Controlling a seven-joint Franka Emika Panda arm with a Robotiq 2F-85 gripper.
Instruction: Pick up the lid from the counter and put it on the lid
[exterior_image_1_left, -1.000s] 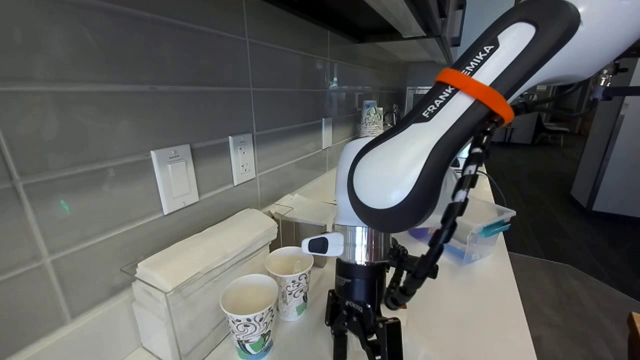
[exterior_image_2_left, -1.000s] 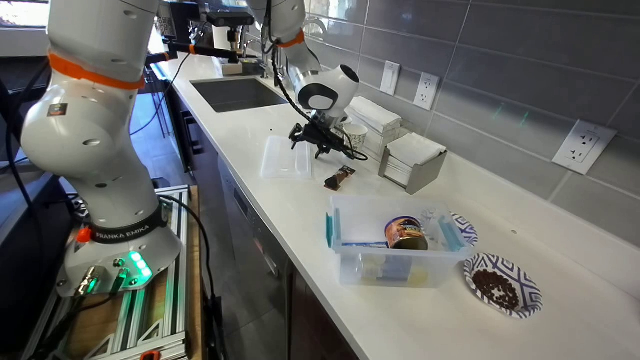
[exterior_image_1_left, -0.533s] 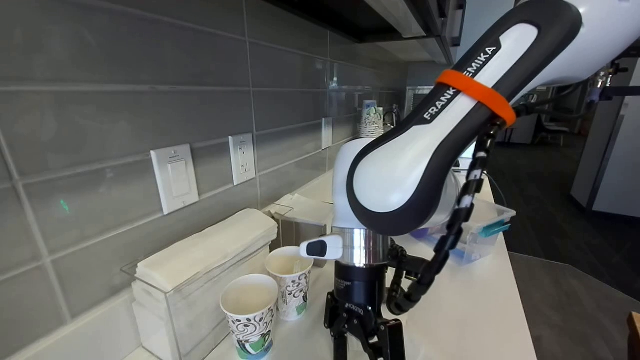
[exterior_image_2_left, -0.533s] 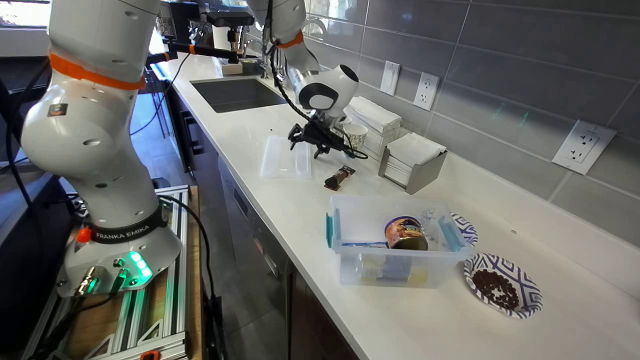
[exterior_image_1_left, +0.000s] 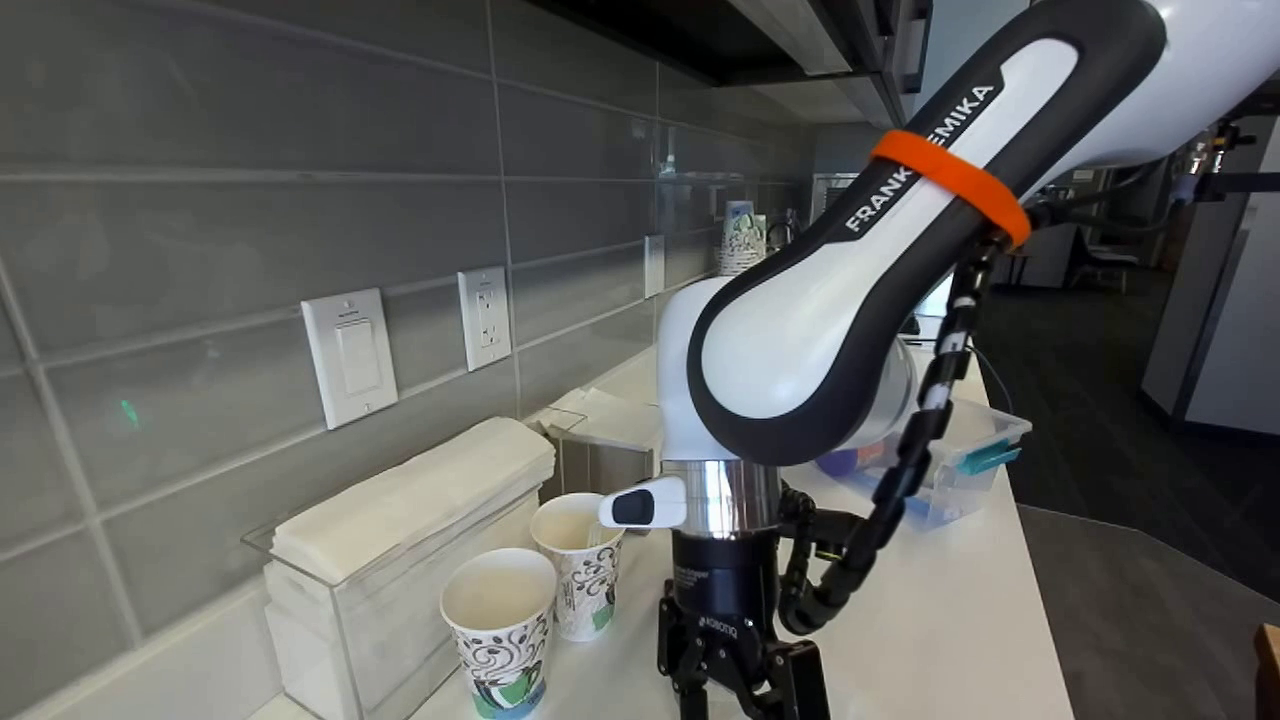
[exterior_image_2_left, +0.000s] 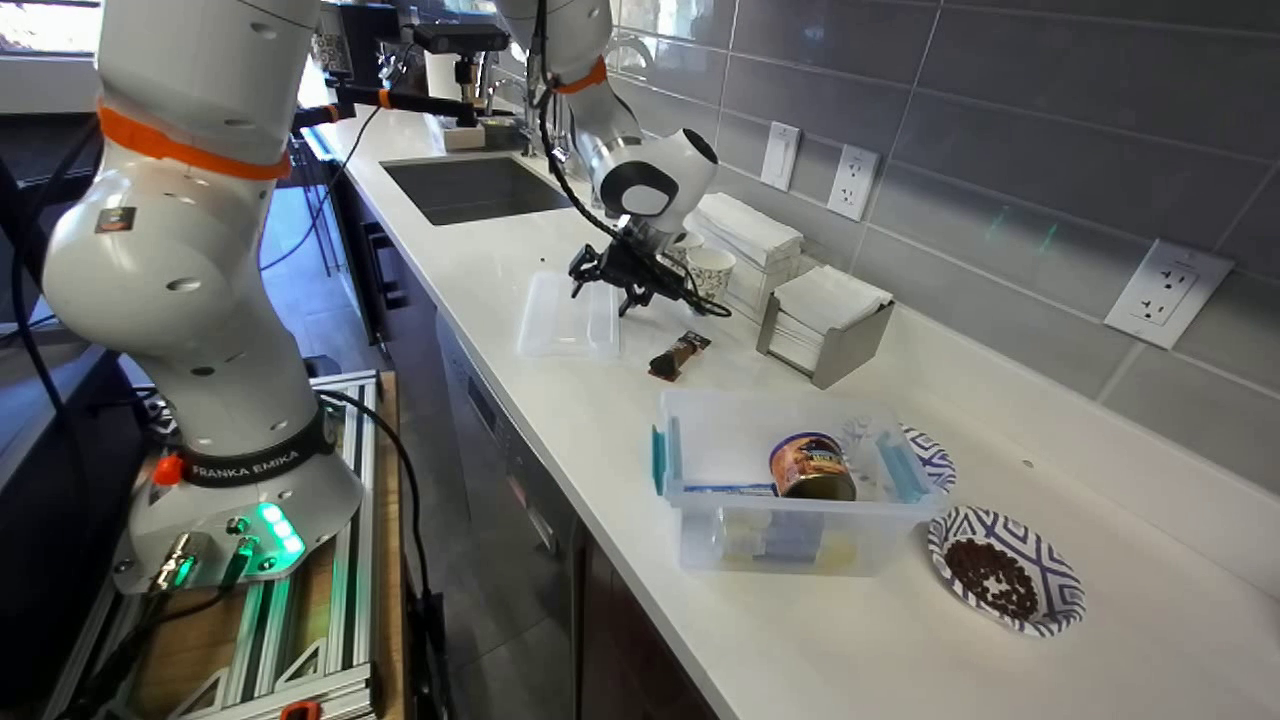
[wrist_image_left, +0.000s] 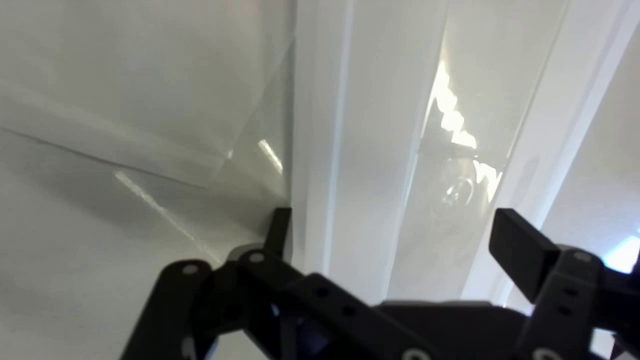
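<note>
While the lid (exterior_image_2_left: 568, 325) lies flat on the worktop (exterior_image_2_left: 850, 645), my fingers (wrist_image_left: 522, 250) stand wide apart over its wall-side edge. Wrist view: a pale strip of the lid runs through the gap; one finger is just beside the lid's edge, the other above the lid. Can't tell if either touches. Lid is clear plastic, rectangular, near the front of the worktop. In an exterior view my arm (exterior_image_1_left: 790, 365) comes down from above, fingers pointing down, their ends cut off by the frame.

Next out: brown packet (exterior_image_2_left: 680, 356), lying near the lid, between it and a grey holder (exterior_image_2_left: 855, 345) with napkins (exterior_image_2_left: 832, 297). Two patterned cups (exterior_image_1_left: 498, 635), upright, next to each other, in both exterior views; just beside them, wall side, a clear holder (exterior_image_1_left: 400, 640) with more napkins (exterior_image_1_left: 415, 500) piled above its rim.

Further along the worktop, a clear box (exterior_image_2_left: 890, 520), open on top, teal clips; a can (exterior_image_2_left: 812, 467) sits tilted inside, other contents blurry through the plastic. Patterned plate (exterior_image_2_left: 1055, 588) just beside the box, dark bits (exterior_image_2_left: 985, 575) on it, too small to name; second plate (exterior_image_2_left: 930, 457) partly hidden behind the box. Opposite way, past the lid: sink (exterior_image_2_left: 480, 195). Tiled wall (exterior_image_1_left: 200, 250) carries a switch (exterior_image_1_left: 358, 357) and outlets (exterior_image_1_left: 486, 318).
</note>
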